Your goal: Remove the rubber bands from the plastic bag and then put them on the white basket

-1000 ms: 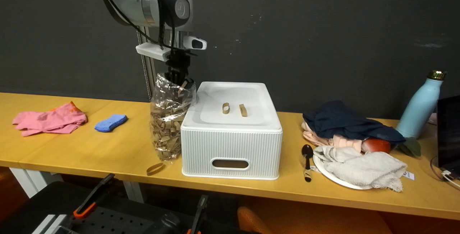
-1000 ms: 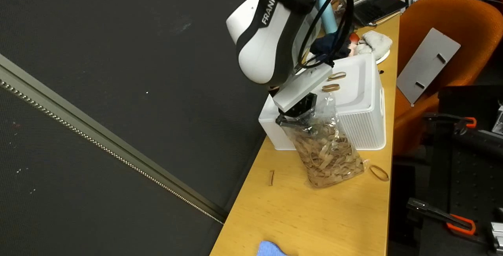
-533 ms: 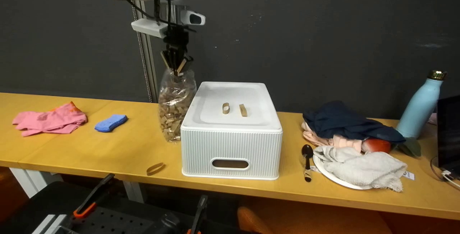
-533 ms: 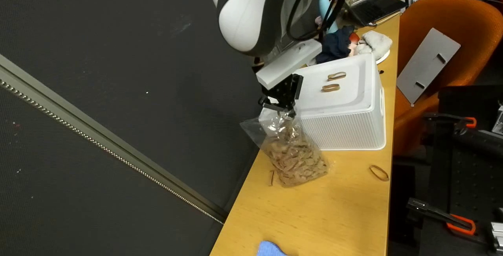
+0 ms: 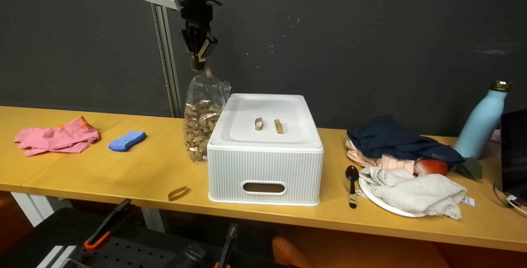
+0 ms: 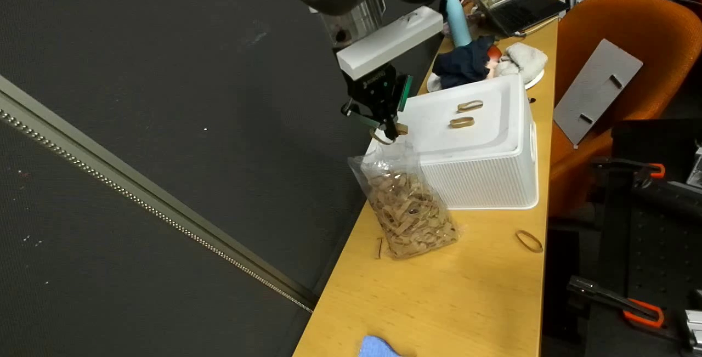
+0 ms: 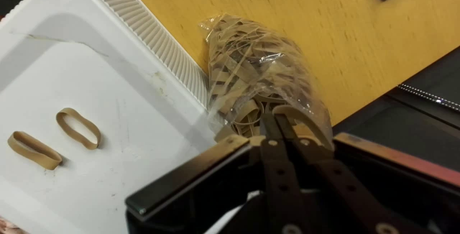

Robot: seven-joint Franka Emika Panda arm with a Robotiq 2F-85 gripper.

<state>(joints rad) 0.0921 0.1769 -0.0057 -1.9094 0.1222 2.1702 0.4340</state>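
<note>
Remotely, I'm lifting gripper (image 5: 198,66) pinching rubber bands (image 5: 208,71) above plastic bag (image 5: 206,91); removal seemingly succeeding, white basket (image 5: 265,164) waiting, gripper's eleven o'clock in exterior view.

A dark grey wall (image 5: 370,54), marked by a pale scuff (image 5: 492,52), rises behind a long yellow wood tabletop (image 5: 103,177) set on pale legs (image 5: 32,209). A grey strip (image 6: 109,166) runs up the wall, with a beaded chain (image 7: 438,101) hanging close alongside. In an exterior view, an orange chair (image 6: 641,11) stands just beside the tabletop's front edge, near a black perforated surface (image 6: 658,247). Soft light brightens the grain of the yellow wood, while the wall is dim by comparison. The space beneath the tabletop falls into shadow, though the orange chair can still be made out there.
</note>
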